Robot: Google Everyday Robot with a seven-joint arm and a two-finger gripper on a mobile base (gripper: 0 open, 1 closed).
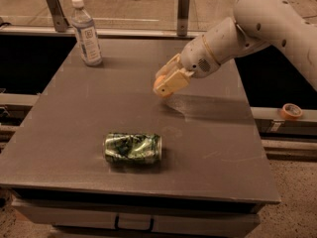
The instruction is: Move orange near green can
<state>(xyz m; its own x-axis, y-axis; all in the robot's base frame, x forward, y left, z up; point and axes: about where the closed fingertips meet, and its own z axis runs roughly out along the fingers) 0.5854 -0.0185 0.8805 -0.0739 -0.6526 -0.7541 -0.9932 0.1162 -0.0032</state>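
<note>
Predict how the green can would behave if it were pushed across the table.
The green can lies on its side, so a push against its long side would probably roll it, though its dented sides may make it wobble or stop early. Crushed and likely empty, it should shift easily. The gripper, above the middle of the table, holds the orange.

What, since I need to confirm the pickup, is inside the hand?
The hand, over the table beyond the green can, is shut on the orange. Only a sliver of the fruit shows; the fingers cover the rest.
</note>
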